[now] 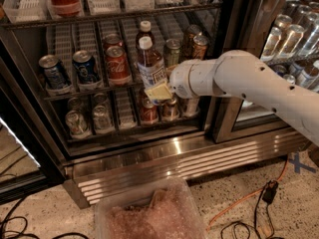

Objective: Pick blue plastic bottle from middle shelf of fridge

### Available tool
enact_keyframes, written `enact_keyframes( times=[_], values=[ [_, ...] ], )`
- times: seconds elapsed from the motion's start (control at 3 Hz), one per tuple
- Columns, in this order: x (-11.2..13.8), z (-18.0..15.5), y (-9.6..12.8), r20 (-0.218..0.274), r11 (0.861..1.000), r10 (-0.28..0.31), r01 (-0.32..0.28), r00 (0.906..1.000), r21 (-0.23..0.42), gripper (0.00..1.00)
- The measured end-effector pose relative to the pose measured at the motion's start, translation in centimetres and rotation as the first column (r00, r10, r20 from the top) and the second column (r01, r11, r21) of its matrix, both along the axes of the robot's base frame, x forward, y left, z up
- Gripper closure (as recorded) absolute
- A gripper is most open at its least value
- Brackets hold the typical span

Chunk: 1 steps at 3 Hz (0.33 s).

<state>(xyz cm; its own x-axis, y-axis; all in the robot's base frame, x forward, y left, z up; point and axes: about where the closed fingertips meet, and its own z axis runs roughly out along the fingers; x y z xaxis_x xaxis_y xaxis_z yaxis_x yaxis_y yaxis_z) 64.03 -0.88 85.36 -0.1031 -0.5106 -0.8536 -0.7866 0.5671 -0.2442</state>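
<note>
The blue plastic bottle (150,66) is slim, with dark drink, a white cap and a pale label. It stands at the front of the middle shelf (89,89), between a red can (117,65) and a green can (173,50). My gripper (158,91) reaches in from the right on a white arm (239,81). Its yellowish fingers (160,89) are closed around the bottle's lower part at the shelf's front rail. A shorter white-capped dark bottle (144,30) stands behind. The fridge (227,44) is open.
Blue cans (85,67) stand left on the middle shelf, gold cans (199,44) right. Silver and red cans (78,124) fill the shelf below. The ribbed steel base (189,159) juts out. A clear bin (149,215) sits on the floor, with cables (249,203) to the right.
</note>
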Motion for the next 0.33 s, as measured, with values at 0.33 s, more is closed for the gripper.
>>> enact_keyframes(
  times=[0.33],
  values=[
    [-0.12, -0.04, -0.03, -0.005, 1.0, -0.002, 0.002, 1.0, 0.0, 1.0]
  ],
)
